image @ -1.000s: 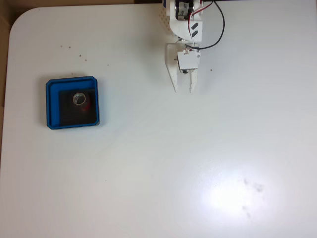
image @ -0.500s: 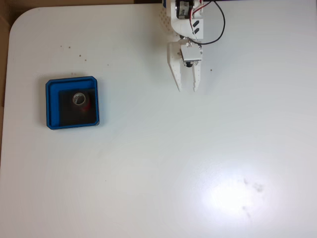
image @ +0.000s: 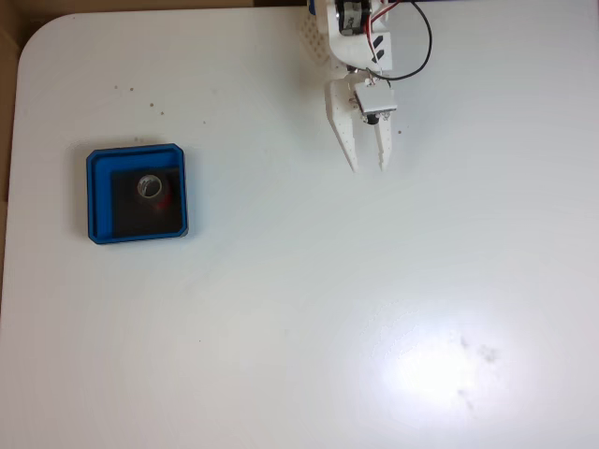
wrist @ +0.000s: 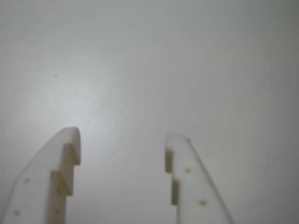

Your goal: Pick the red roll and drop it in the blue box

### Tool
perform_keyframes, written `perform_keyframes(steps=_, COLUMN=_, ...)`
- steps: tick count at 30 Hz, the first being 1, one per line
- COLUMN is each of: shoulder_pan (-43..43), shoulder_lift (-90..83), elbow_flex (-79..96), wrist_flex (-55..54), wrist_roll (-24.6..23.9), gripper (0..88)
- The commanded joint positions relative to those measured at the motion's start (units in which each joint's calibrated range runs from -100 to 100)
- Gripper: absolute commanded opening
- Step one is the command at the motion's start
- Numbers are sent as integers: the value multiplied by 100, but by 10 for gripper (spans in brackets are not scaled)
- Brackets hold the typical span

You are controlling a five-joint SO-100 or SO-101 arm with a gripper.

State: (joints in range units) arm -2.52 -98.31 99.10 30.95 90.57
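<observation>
The red roll (image: 154,190) lies inside the blue box (image: 97,198) on its black floor, at the left of the table in the fixed view. Its pale hollow centre faces up and a sliver of red shows at its lower right. My white gripper (image: 368,166) hangs at the top centre of the table, far to the right of the box, open with nothing between its fingers. In the wrist view the gripper (wrist: 121,137) shows two white fingers apart over bare white tabletop.
The white table (image: 309,309) has a rounded corner at the top left, with brown floor beyond it. A black cable (image: 416,56) loops off the arm at the top. Faint smudges (image: 477,360) mark the lower right.
The gripper has swung slightly to the right along the table's top area. Its fingers have kept the same gap and stay apart. The roll and box have not moved.
</observation>
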Motion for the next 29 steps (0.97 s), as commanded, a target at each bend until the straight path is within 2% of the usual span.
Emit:
perform_keyframes(steps=1, shoulder_pan=3, shoulder_lift=-69, elbow_flex=81, wrist_flex=-51, wrist_roll=41, gripper=166)
perform_keyframes(steps=4, shoulder_pan=33, shoulder_lift=-69, elbow_flex=81, wrist_flex=-42, wrist_roll=41, gripper=145)
perform_keyframes(steps=10, shoulder_pan=42, shoulder_lift=-69, elbow_flex=81, wrist_flex=-42, wrist_roll=-3, gripper=28)
perform_keyframes(steps=12, shoulder_pan=42, shoulder_lift=-69, elbow_flex=81, wrist_flex=-42, wrist_roll=-12, gripper=13)
perform_keyframes(steps=29, shoulder_pan=42, shoulder_lift=-69, elbow_flex=81, wrist_flex=-42, wrist_roll=15, gripper=11)
